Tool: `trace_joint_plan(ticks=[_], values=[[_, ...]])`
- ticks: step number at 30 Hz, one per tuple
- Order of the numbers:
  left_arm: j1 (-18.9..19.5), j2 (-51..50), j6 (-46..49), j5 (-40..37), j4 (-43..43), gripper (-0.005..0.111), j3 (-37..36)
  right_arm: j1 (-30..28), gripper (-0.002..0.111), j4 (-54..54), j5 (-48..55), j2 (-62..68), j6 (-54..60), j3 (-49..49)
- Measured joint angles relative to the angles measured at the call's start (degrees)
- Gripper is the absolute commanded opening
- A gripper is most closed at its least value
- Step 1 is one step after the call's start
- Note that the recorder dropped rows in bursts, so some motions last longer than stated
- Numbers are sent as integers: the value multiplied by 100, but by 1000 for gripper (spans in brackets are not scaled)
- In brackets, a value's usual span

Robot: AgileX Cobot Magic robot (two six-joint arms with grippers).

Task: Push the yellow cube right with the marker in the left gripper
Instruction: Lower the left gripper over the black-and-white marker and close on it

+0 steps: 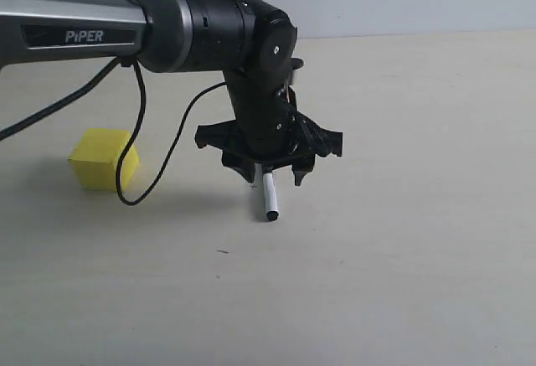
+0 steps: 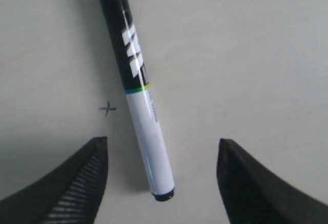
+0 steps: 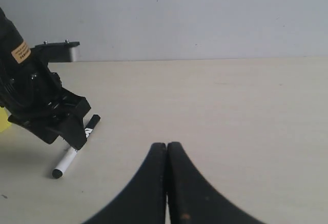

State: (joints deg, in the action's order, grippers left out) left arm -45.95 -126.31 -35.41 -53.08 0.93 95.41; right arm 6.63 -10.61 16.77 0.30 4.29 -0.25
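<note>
The left end effector [image 1: 275, 172] hangs low over a pale table [image 1: 402, 257] with its fingers spread wide, gripping nothing. The marker [image 1: 269, 198] lies flat on the table between them, touching neither. The yellow cube [image 1: 102, 158] sits apart on the arm's left side, well in from the table's far edge, with a loose black cable [image 1: 134, 165] looping in front of it. The right end effector [image 3: 167, 183] is closed and empty. The step in hand seems to be gripping the marker: close squarely across the barrel, lift, then carry it around to the cube's far left face. Open table lies to the right of the cube for the push. The cable may snag the cube.
</note>
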Motion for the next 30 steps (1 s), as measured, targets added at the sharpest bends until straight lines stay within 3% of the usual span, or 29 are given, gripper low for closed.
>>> trace_joint_plan(ticks=[27,30], values=[[0,-446,-49,-65,0,60,4,0,0,0,0,0,0,0],[0,-471,5,-109,14,53,35,0,0,0,0,0,0,0]])
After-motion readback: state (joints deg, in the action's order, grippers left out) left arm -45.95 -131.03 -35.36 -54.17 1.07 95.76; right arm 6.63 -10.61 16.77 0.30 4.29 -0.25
